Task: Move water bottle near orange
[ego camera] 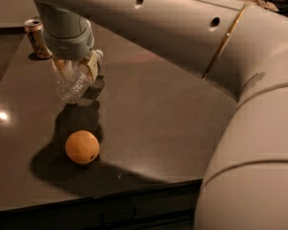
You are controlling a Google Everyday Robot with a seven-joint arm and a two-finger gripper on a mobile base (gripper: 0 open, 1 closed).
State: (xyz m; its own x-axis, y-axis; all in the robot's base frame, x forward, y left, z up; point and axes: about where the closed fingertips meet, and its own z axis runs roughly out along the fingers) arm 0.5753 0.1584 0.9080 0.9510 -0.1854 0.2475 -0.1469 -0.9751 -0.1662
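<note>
Now holding the water bottle (73, 83) clamped crosswise in the hand (77, 67), tilting its white cap up toward the back and hanging its crinkled body low, apparently just clear of the tabletop (153, 123), judging by the shadow spreading beneath. Probably keeping it aloft for carrying toward the orange (82, 147), which is near the front edge, close by but apart. Leaving the tan can (37, 38) upright at the far left corner, well away. Stretching the pale arm (192, 28) over a dark, glossy surface; showing little of the dim room beyond.
</note>
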